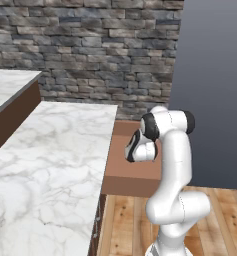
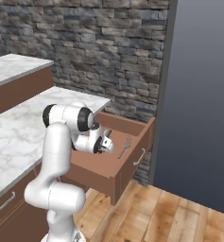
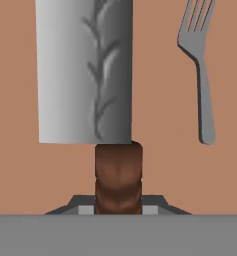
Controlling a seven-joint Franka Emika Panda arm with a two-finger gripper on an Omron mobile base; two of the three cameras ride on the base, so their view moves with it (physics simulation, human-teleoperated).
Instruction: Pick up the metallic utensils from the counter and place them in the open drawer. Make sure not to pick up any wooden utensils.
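Gripping a broad steel cleaver (image 3: pixel 85 70) by its brown handle, my gripper (image 3: pixel 118 206) hovers over the reddish-brown wooden drawer (image 2: pixel 132 163); a grey metal fork (image 3: pixel 200 75) lies inside at two o'clock.

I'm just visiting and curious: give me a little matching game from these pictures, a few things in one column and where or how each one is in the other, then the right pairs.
Things:
1. cleaver
2. fork
3. drawer
4. counter

Place or state:
A. pulled open under the stone wall
B. lying loose on the drawer floor
C. white marble, beside the drawer
D. held by its brown handle in the gripper

Pairs: 1-D, 2-B, 3-A, 4-C
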